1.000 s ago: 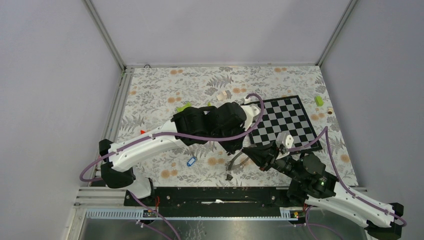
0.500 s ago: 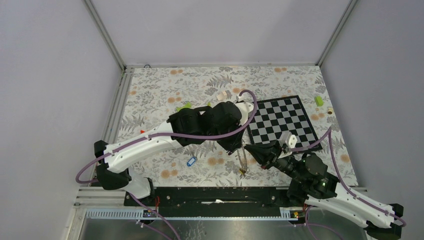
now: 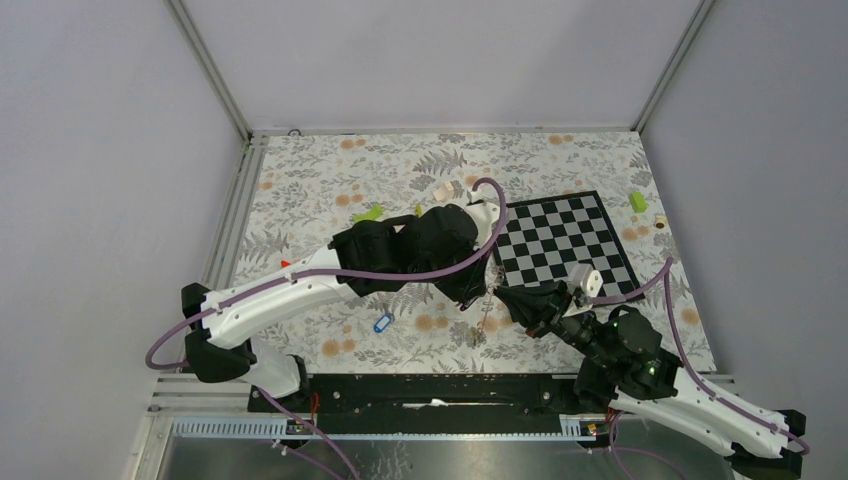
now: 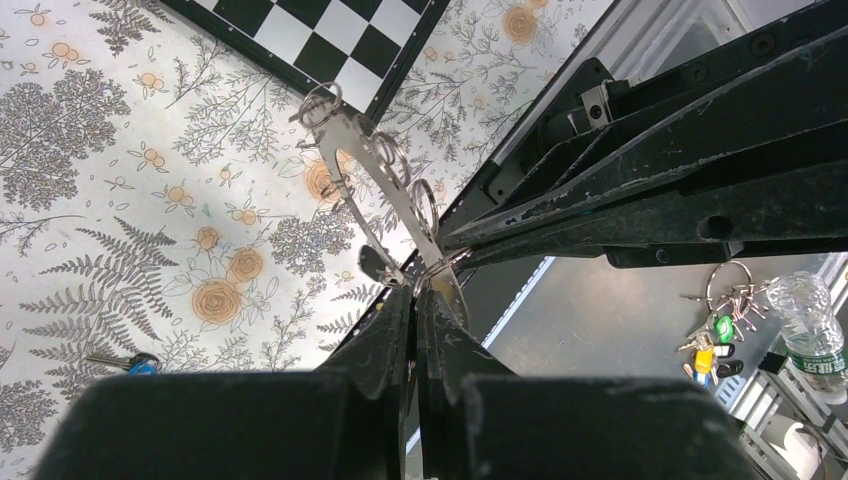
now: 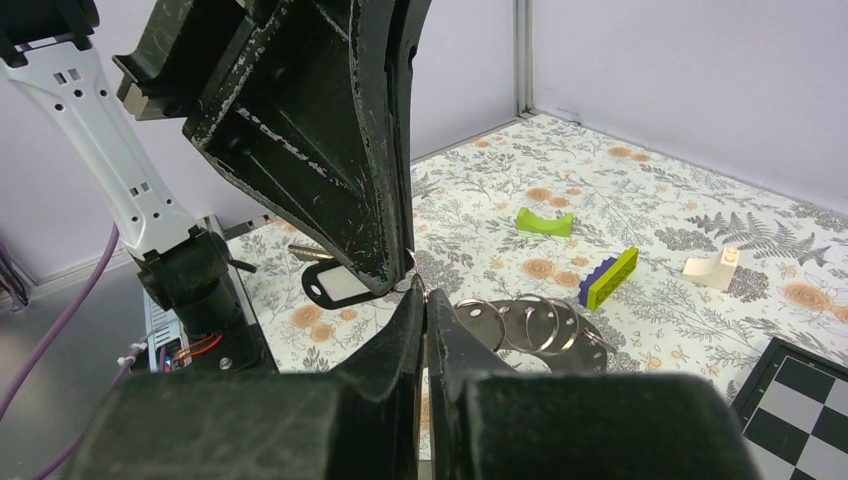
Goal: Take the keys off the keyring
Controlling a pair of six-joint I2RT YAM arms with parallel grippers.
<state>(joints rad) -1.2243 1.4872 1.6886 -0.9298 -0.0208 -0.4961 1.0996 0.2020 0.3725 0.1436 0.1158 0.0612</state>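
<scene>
The keyring is a thin silver hoop carrying several small split rings. It hangs between the two arms well above the table. My left gripper is shut on the keyring's near edge. My right gripper is shut tip to tip against it, pinching a small split ring on that same edge. A black key tag with a white label dangles under the left fingers. A blue key lies loose on the floral cloth, left of the grippers.
The chessboard lies just behind the right gripper. Lime-green blocks and a beige block sit on the cloth beyond. The black front rail runs close below. A bottle and another key bunch lie off the table.
Both grippers have barely moved, staying shut and together. The keyring swung from hanging wide and leftward to nearly edge-on beneath them, and the black key came up with it.
</scene>
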